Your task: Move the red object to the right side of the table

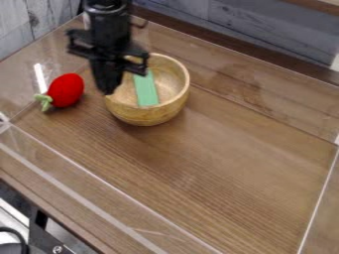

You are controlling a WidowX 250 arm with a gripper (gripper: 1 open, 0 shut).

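Not begun in effect: small round red soft toy [62,89] lying at far left of brown wood-grain bench [225,169], unheld. Black claw [109,81] pressed together on nothing, just right of the toy beside round wooden bowl [147,91]. Regrasp and whole carry rightward left to do.
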